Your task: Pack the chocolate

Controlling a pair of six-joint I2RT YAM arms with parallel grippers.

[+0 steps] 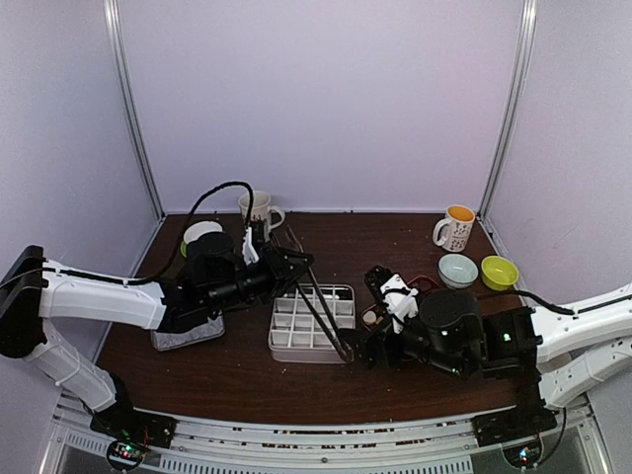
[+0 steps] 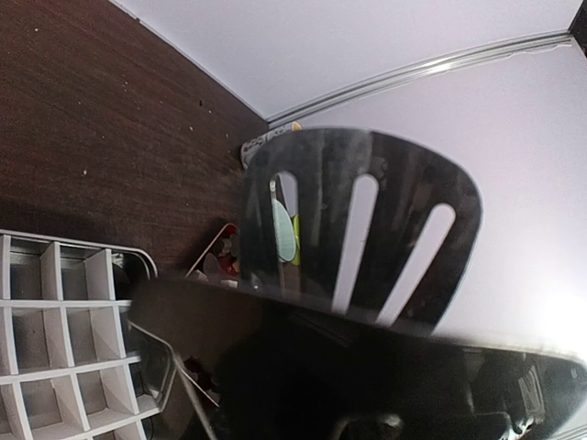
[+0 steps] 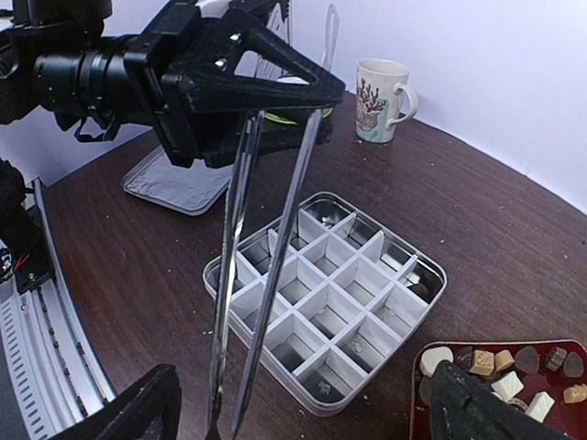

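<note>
Your left tool (image 3: 275, 92) clamps the long metal tongs (image 3: 240, 275), arm stretched well above the desk (image 3: 514, 229), tong tips beside the divided box (image 3: 431, 275). Your right tool (image 3: 307, 403) gapes wide beside brown, tan and white chocolate (image 3: 500, 367) in the red tray (image 3: 415, 394).

Two robot arms with white links and black wrists: left arm (image 1: 99, 293), right arm (image 1: 583, 321). Two white ceramic mugs: one with a dark pattern (image 1: 259, 209), one orange inside (image 1: 455, 228). Two small round bowls: pale blue bowl (image 1: 457, 270), yellow-green bowl (image 1: 499, 272). One pair of long metal tongs (image 2: 321, 211). One white square plastic tray (image 3: 326, 298) with dividers, four by four, so sixteen compartments. One flat grey rectangular lid (image 1: 188, 338) on the surface. One dark red tray (image 3: 424, 403) with small chocolate candies (image 3: 483, 362) in dark brown, tan and white. About ten countable there; exact number not clear, tray cut by the picture edge. One round green-and-white item (image 1: 202, 234), kind not clear.
</note>
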